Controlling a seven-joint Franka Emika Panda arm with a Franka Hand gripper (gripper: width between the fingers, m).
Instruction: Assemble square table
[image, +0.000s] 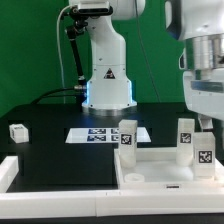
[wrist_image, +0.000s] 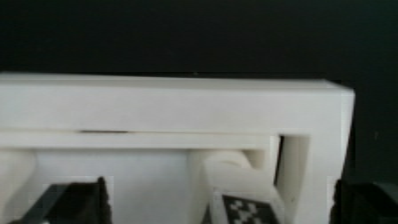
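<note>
The white square tabletop slab lies at the exterior view's lower right, and its rim is only a thin strip in the wrist view. Three white tagged legs stand upright on it: one at its left corner, one at the back right and one at the near right. My gripper hangs directly over the near right leg. In the wrist view my gripper is open. Its dark fingers stand well apart on either side of that leg without touching it. A fourth leg lies loose at the far left.
The marker board lies flat in front of the robot base. A long white border bar runs along the table's front left, next to the slab. A green wall stands behind.
</note>
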